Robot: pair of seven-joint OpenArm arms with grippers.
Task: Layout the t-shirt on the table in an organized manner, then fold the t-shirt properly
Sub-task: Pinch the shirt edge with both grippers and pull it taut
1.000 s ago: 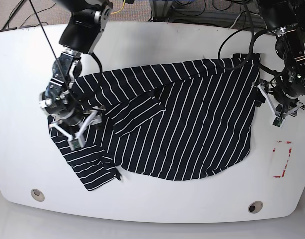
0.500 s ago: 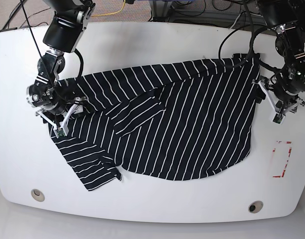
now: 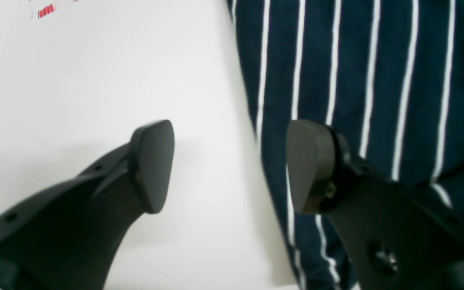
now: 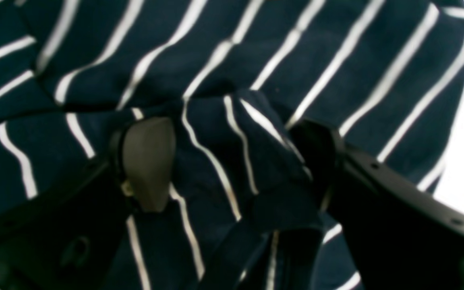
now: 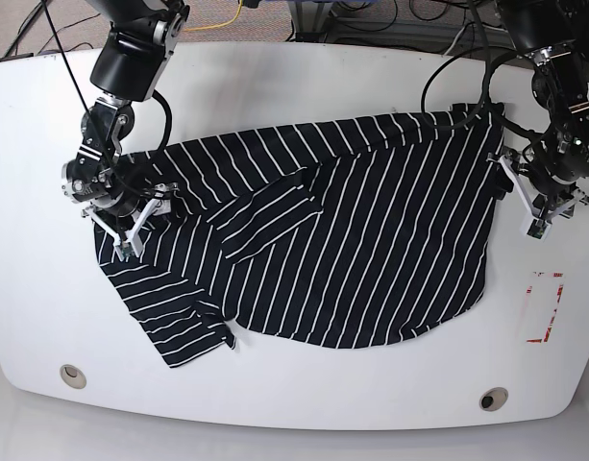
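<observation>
Glossy white bench (image 5: 304,86), two round metal holes (image 5: 72,375) near the front edge, red rectangular mark (image 5: 547,307) at one side. Striped black t-shirt (image 5: 371,240) spread across the middle, one sleeve rumpled and folded over toward the front. Right pincer (image 4: 232,161) spread apart, a raised fold of cloth bunched between its pads. Left pincer (image 3: 228,165) released, straddling the shirt's edge, one finger (image 3: 151,165) over bare bench. Cables behind.

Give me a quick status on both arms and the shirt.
Left gripper open, astride t-shirt edge. Right gripper open over bunched cloth, nothing pinched yet. Shirt spread but rumpled, sleeve folded. Nothing in the way.
</observation>
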